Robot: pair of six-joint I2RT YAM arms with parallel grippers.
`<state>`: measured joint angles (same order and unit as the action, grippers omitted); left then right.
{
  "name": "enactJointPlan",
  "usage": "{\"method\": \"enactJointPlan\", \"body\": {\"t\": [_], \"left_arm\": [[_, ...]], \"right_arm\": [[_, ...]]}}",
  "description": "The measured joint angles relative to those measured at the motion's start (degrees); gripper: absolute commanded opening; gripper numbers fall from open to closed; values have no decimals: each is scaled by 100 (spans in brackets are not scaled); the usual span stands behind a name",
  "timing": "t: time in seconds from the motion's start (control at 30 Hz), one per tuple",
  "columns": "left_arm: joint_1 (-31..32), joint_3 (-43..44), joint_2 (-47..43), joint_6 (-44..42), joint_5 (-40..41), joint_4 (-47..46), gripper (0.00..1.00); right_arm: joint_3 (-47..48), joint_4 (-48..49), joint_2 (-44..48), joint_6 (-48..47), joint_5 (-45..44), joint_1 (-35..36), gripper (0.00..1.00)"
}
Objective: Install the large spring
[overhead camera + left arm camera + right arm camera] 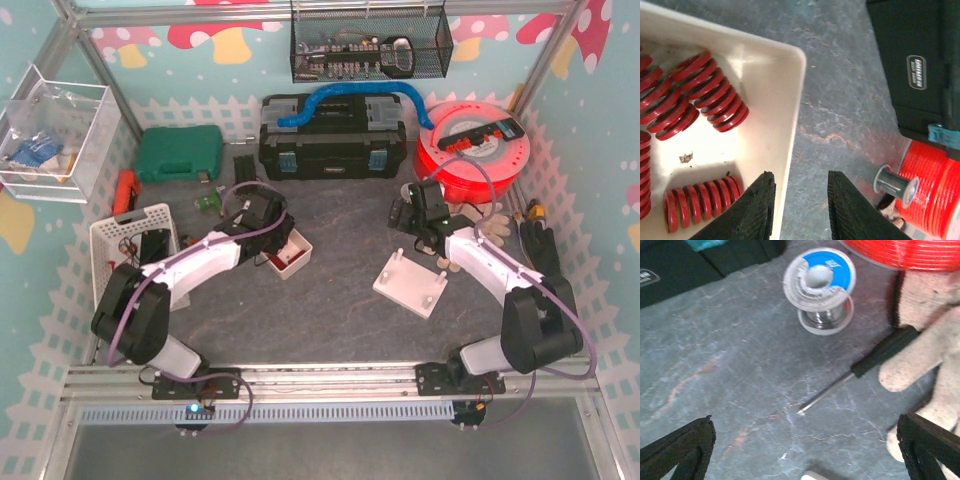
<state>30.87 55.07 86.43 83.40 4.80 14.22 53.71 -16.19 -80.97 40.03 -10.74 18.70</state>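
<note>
Several red coil springs [715, 97] lie in a small white box [775, 65]; one lies near my left fingers [702, 200]. The box shows in the top view [291, 256]. My left gripper [801, 176] is open and empty, its jaws astride the box's right wall, and shows over the box in the top view [278, 238]. A white base plate with upright posts [412, 285] lies mid-table. My right gripper [805, 427] is wide open and empty over bare table behind the plate, and shows in the top view [412, 218].
A solder spool [822, 287], a black-handled screwdriver [865, 365] and a beige glove [935, 335] lie by the right gripper. A black toolbox [332, 140], red cable reel [470, 150], green case [178, 153] and white basket [135, 240] ring the table.
</note>
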Motion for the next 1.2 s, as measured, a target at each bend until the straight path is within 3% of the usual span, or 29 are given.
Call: {"method": "enactJointPlan", "body": {"t": [0.47, 1.2], "left_arm": [[-138, 804, 1010, 988, 87, 1338, 33], [-328, 1215, 1751, 1056, 289, 1475, 38]], "right_arm": [[-286, 111, 37, 72, -380, 0, 99], [-310, 184, 37, 74, -411, 0, 98]]}}
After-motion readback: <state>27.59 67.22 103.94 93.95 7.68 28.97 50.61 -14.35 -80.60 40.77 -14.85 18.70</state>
